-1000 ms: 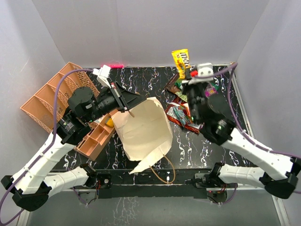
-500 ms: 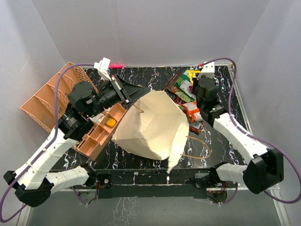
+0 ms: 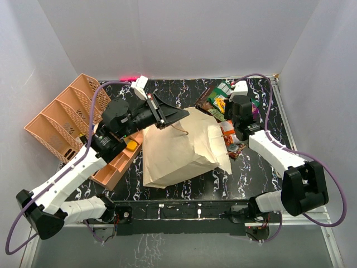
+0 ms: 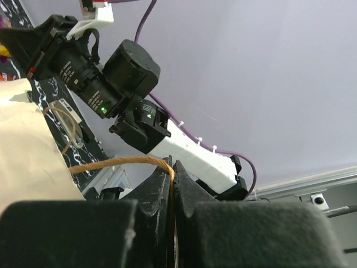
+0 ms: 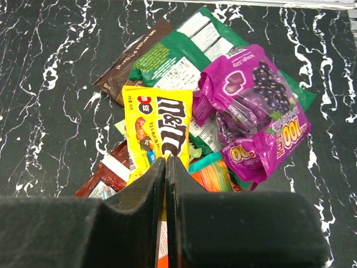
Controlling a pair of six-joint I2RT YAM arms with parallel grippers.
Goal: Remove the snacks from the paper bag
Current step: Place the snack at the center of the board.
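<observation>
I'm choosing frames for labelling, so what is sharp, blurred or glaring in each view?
Top external: evenly lit and sharp, with a red glow by the back wall. Left wrist: the left end effector is a dark blur; the tan loop handle is crisp. Right wrist: the yellow M&M's packet reads clearly; the crinkled purple packet shows slight sheen.

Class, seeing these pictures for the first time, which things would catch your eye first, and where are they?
The cream paper bag sits mid-table, its handle pinched by the left gripper, jaws shut. To its right lies a bright pile of snacks, the right gripper shut on the yellow packet.
</observation>
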